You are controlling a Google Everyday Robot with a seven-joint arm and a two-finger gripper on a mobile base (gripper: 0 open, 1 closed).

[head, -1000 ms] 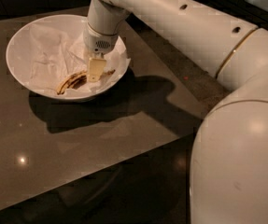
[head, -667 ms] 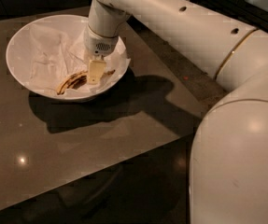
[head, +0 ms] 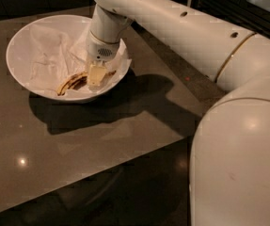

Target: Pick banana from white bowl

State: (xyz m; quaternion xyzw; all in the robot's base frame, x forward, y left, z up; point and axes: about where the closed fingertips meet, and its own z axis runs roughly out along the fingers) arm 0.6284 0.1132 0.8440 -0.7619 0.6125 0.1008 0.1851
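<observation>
Although the white bowl [head: 13,55] and the banana [head: 73,82] lie exactly where they lay a second ago, the arm [head: 172,27] has sunk a little; the pincer [head: 95,75] now sits lower in the bowl, down at the level of the fruit, over its right-hand part.

Obs.: banana flat on the crumpled paper [head: 50,55] in the near side of the bowl; dark-streaked left part runs out clear of the pincer, and a short dark end shows on its right; middle stretch hidden behind the pincer.

Obs.: pincer points down at a slant; whether it is spread, pressed together or already pinching the fruit cannot be told from this view.

Obs.: bowl rests on the dark worktop [head: 78,145]; no shift of bowl or paper over the last second.

Reading: the small descent looks like the last of the approach; pincer appears placed to take the banana near its middle; fruit not yet lifted, so the pick is not yet done.

Risk, as judged: overripe skin is soft and may squash or slip; the paper could be caught up with it.
</observation>
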